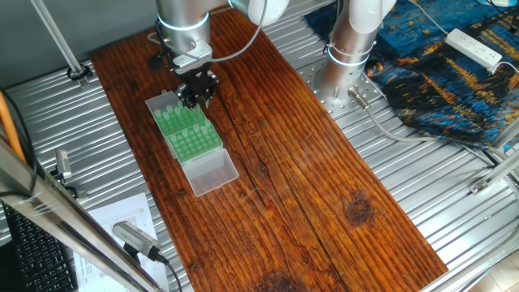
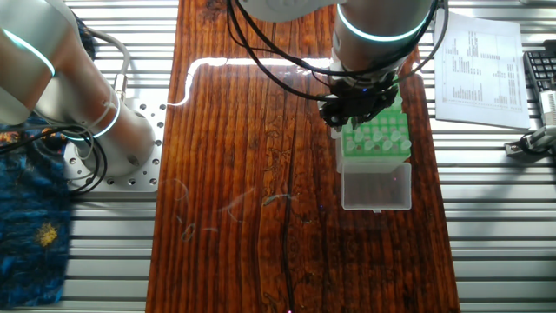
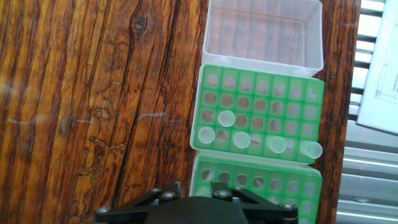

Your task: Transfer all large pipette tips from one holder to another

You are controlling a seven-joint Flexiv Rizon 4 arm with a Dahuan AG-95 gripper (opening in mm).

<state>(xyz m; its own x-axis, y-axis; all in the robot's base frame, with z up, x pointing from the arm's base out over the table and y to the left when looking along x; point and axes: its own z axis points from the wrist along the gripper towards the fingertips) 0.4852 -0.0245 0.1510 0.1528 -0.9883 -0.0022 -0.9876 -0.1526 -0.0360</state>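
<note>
Grainy wooden table; translucent conical pipette tips in perforated green rack.

Silver-grey rounded arm links, a thin glowing pale ring around the wrist just above the gripper, black cables looping off the wrist, black gripper body with small silver screws along its bracket, round metal base flange ringed with bolts.

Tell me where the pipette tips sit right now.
In the hand view, the pipette tips stand in the farther green rack, along its edge nearest the gripper.
</note>
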